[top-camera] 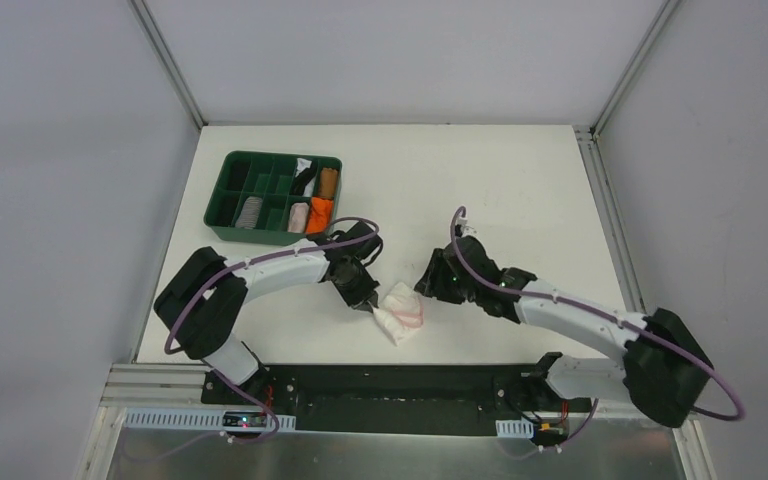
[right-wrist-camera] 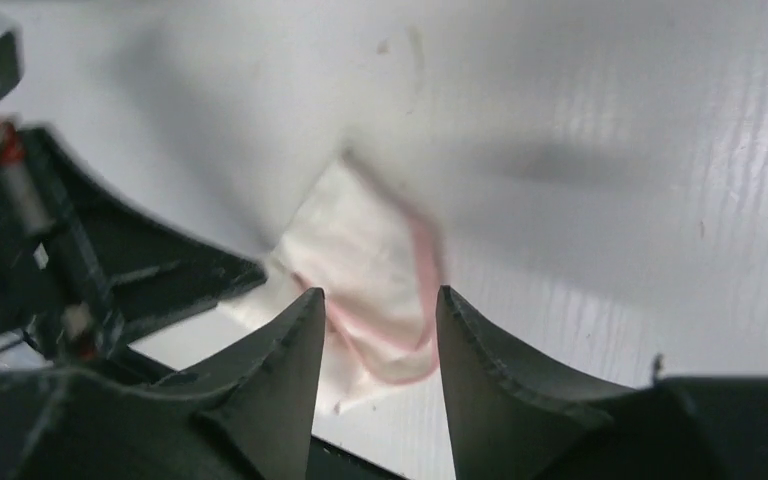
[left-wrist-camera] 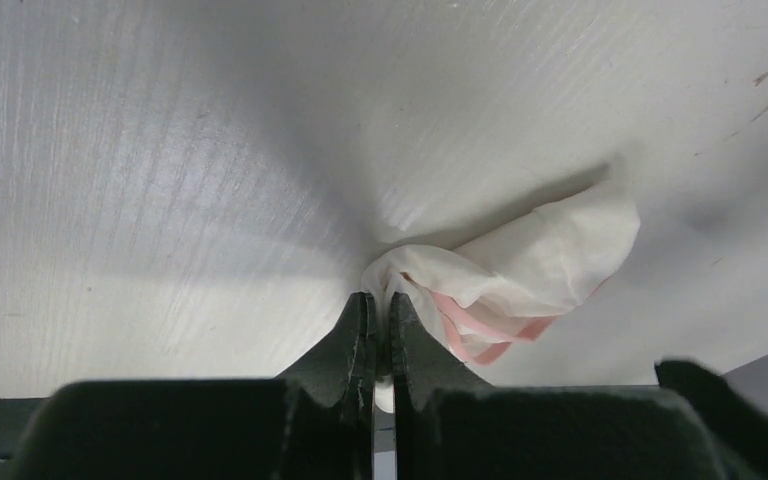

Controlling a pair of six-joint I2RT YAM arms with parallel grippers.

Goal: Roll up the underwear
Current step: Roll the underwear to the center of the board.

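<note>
The pale pink-white underwear with pink edging lies crumpled on the white table near the front middle. My left gripper is shut on its left edge; in the left wrist view the fabric bunches out from between the closed fingertips of the gripper. My right gripper is open just right of the cloth; in the right wrist view the underwear lies ahead of and between the spread fingers of the gripper, not touching. The pink brief with navy edging is not in view.
A green divided tray at the back left holds rolled cloths: orange, brown, grey and others. The left arm's fingers show in the right wrist view. The table's front edge is close in front of the cloth.
</note>
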